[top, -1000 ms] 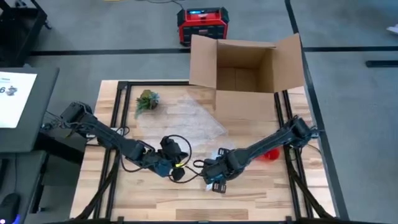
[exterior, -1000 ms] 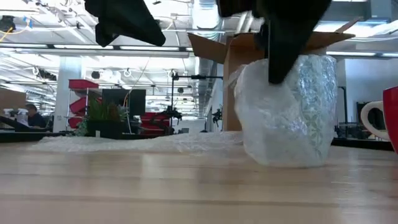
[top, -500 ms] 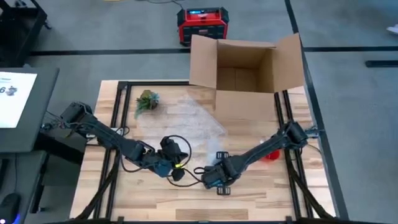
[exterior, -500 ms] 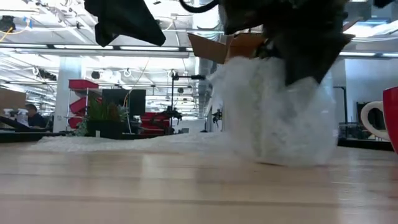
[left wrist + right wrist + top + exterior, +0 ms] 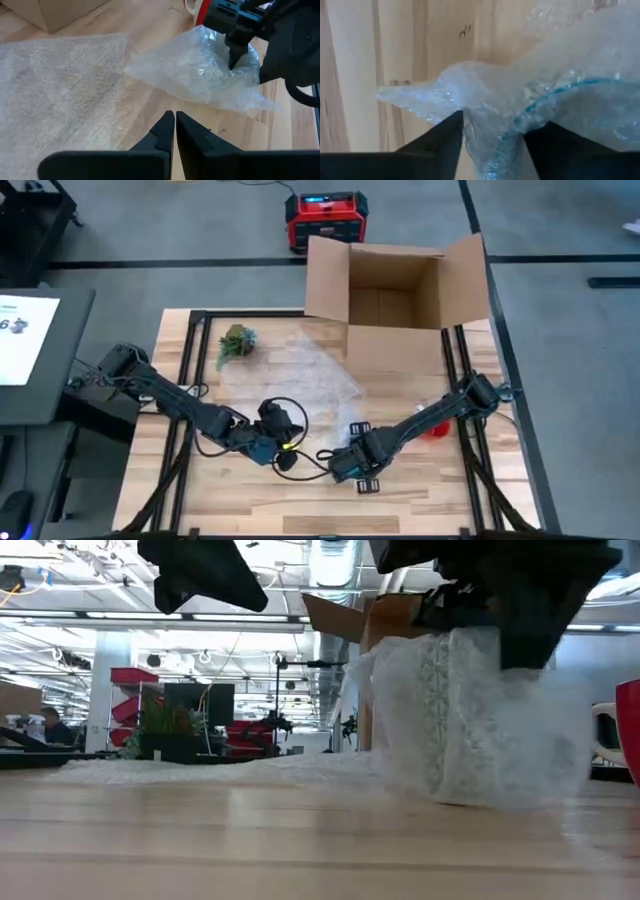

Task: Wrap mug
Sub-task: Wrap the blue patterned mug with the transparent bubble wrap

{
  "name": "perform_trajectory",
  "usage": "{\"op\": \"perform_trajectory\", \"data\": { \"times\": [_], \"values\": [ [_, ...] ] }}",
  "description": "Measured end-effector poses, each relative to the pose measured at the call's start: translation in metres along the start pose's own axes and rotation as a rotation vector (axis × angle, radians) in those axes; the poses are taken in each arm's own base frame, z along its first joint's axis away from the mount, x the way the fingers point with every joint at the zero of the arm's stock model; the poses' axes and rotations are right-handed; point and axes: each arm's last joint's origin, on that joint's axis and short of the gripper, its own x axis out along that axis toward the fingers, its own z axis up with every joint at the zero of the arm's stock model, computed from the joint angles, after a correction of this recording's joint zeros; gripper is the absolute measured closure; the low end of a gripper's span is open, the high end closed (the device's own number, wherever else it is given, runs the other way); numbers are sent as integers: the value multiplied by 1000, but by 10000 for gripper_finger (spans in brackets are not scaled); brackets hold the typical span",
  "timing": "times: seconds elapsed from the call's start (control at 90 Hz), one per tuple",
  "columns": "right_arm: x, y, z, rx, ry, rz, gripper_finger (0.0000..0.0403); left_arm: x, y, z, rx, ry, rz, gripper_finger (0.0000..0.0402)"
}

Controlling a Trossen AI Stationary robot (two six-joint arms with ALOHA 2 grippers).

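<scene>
Mug sits near-centre on desk, bundled in wrap. My right gripper pinches a wrap fold to keep it tight. Left gripper closed, empty, waiting just left.

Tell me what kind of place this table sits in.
Probably a robotics lab or workshop in a big open hall. The low view shows ceiling lights in long rows and red machines far behind; the high view shows a wooden table and an open cardboard box.
</scene>
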Motion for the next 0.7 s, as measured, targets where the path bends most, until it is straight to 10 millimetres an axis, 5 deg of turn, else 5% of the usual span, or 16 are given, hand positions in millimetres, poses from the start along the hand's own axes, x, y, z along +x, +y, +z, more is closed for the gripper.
{"op": "perform_trajectory", "data": {
  "times": [0.433, 0.7],
  "values": [
    [-57, -7, 11, 201, -76, 42, 196, 0, 0, 0, -6, 1, 1, 402],
    [-60, -35, 26, 525, -165, 10, 209, 0, 1, -1, 2, 6, 6, 402]
  ]
}}
